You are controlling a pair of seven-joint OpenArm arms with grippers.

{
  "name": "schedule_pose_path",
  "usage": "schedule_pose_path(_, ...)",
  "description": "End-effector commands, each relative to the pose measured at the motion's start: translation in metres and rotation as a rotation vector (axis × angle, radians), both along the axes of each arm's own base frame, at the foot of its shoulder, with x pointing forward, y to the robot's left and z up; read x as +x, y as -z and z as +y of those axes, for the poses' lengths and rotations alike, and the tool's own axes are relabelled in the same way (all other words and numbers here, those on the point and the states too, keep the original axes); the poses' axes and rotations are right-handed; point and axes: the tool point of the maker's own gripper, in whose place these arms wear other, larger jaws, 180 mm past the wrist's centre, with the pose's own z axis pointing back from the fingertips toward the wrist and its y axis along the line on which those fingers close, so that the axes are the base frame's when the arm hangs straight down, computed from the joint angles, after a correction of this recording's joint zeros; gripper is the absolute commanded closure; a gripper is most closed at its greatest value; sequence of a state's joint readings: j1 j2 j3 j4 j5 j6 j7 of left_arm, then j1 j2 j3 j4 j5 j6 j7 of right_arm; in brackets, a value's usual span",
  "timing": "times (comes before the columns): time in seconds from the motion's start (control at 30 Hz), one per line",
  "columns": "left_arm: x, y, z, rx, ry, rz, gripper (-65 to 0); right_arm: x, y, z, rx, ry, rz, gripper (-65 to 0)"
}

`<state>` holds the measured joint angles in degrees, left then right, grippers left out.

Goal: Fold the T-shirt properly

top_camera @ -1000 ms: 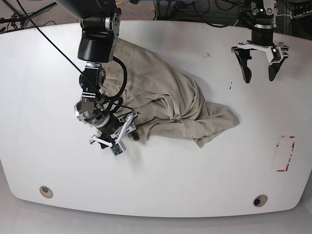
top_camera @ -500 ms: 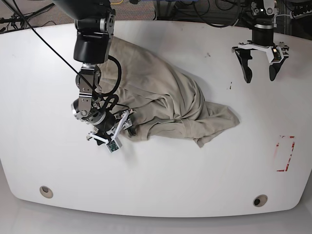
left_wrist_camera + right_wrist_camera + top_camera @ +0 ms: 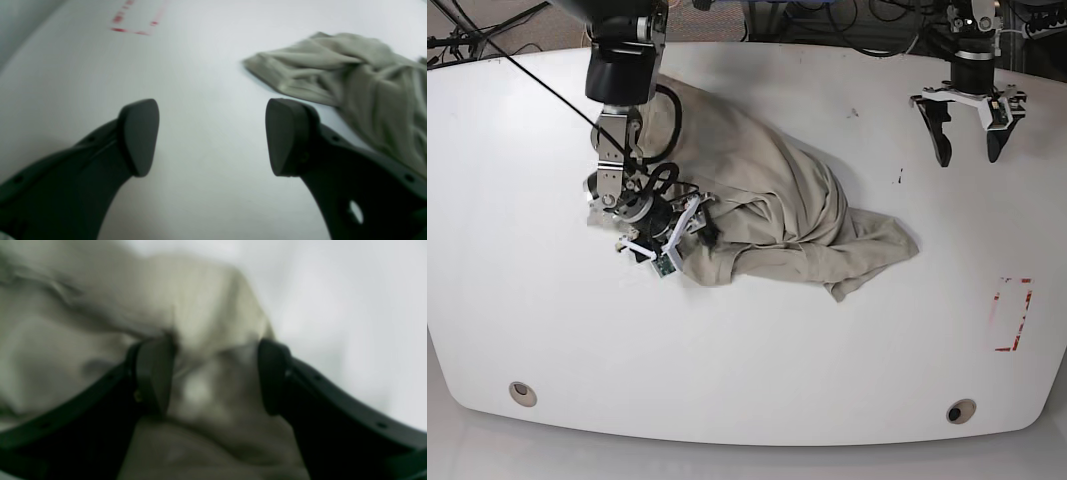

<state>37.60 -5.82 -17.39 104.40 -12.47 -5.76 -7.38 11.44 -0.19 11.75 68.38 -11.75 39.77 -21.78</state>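
Observation:
The beige T-shirt (image 3: 777, 200) lies crumpled in a heap across the middle of the white table (image 3: 547, 330). My right gripper (image 3: 699, 228) sits low on the shirt's lower-left edge. In the right wrist view its jaws stand apart, and bunched T-shirt (image 3: 83, 323) fabric fills the gap at the right gripper (image 3: 213, 373). My left gripper (image 3: 967, 140) hangs open over bare table at the far right, away from the cloth. In the left wrist view nothing lies between the left gripper (image 3: 213, 136) fingers, and a T-shirt (image 3: 360, 73) corner lies beyond them to the right.
A red dashed rectangle (image 3: 1012, 315) is marked on the table at the right, also seen as red marks (image 3: 133, 23) in the left wrist view. Two round holes (image 3: 522, 392) (image 3: 960, 411) sit near the front edge. Cables run behind the table's far edge.
My right gripper has moved down and further onto the cloth at the shirt's lower-left edge, its jaws slightly wider. The left gripper has shifted a little right.

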Motion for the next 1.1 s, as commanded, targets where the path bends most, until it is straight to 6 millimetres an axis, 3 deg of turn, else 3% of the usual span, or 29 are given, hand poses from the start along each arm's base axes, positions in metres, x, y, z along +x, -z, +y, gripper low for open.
schedule_pose_path(0.0,0.003,-0.012,-0.002,0.009,0.012,-0.046,-45.8,0.009,-0.007,-0.006,-0.067,-0.012,0.009,-37.9)
schedule_pose_path(0.53,0.006,-0.022,-0.005,0.014,0.022,-0.073,-45.8,0.013,-0.014,-0.009,-0.084,-0.010,0.002,-38.0)
schedule_pose_path(1.07,0.006,-0.022,-0.005,0.015,0.022,-0.072,-46.1,0.038,-0.060,-0.018,-0.139,0.008,-0.088,-38.5)
